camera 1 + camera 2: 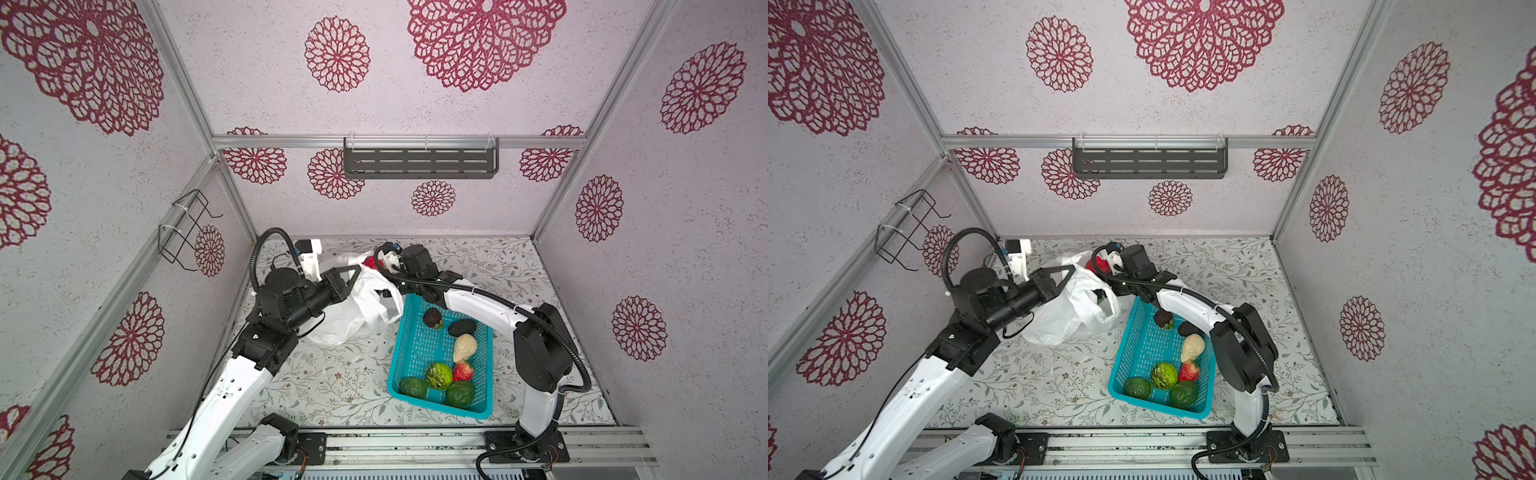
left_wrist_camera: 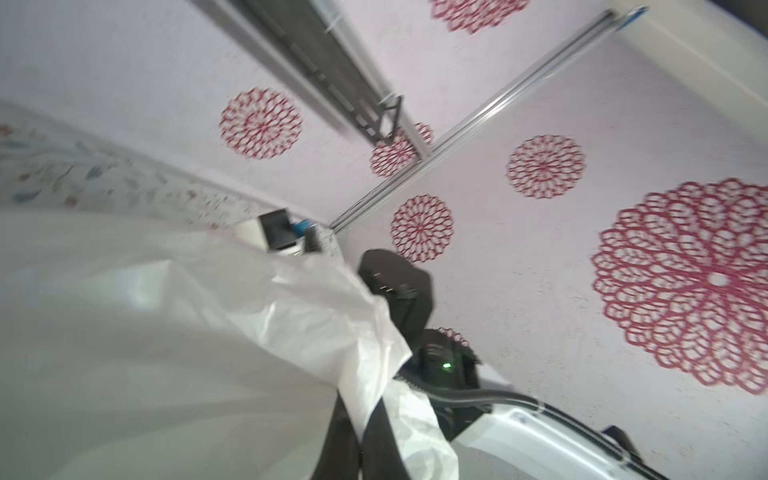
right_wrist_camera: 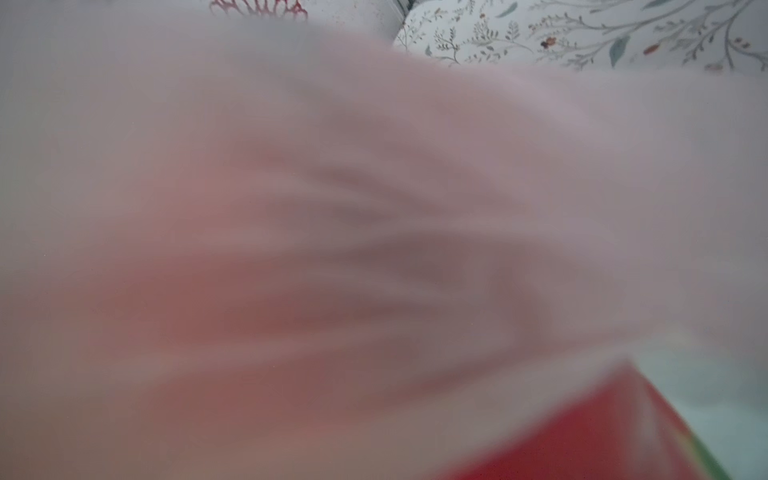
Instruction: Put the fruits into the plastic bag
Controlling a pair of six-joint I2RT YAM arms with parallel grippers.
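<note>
Top view: left gripper clenched on plastic bag rim. The bag slumps at 10 o'clock of the teal basket, which holds the other fruits. Right gripper appears to grasp the dragon fruit at the bag's 12 o'clock mouth.
Left wrist: film thin and limp, likely slippery; pinch a rim fold.
Right wrist: blurred film, red fruit behind, jaws hidden.

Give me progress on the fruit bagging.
Done: nothing visibly in the plastic bag yet. In hand: left gripper pinches the bag's rim up; right gripper holds the dragon fruit at its mouth. Left: seven fruits lie in the teal basket.
</note>
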